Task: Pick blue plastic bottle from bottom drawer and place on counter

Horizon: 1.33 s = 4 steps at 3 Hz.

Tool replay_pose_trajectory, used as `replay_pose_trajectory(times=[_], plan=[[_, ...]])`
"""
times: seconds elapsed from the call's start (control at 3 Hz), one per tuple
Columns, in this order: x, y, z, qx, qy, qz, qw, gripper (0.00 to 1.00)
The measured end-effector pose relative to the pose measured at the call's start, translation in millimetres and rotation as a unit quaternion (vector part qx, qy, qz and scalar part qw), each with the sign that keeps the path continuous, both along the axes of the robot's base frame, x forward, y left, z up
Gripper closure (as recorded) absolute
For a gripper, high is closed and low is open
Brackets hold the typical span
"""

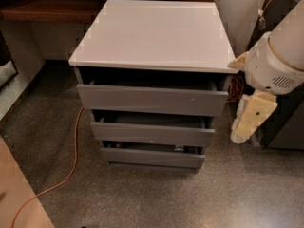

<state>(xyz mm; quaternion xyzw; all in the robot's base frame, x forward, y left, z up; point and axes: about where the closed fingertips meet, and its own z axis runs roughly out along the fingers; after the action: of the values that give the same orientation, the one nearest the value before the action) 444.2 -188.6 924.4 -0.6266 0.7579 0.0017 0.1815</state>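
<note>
High front view, hand (pixel 241 133) beside cabinet (pixel 152 101)

shelf (pixel 47 8): dark brown wood, rear left.
cable (pixel 73 146): orange, snaking over the floor (pixel 142 203), left of the drawers.
top drawer (pixel 152 100): grey, ajar.
middle drawer (pixel 152 133): grey, ajar.
tool (pixel 240 134): low, right of the 2 drawers.

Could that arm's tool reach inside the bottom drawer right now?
Probably not: the tool hangs beside the cabinet, and the bottom drawer shows only a narrow gap under the middle drawer.
</note>
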Motion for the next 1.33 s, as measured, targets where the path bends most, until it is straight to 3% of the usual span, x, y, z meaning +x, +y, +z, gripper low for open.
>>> replay_pose_trajectory(times=[0.67,1.33], plan=[[5,10,-64,0.051,0.023,0.009,0.9984,0.0],[6,13,-69,0.059,0.022,0.013,0.9979,0.0]])
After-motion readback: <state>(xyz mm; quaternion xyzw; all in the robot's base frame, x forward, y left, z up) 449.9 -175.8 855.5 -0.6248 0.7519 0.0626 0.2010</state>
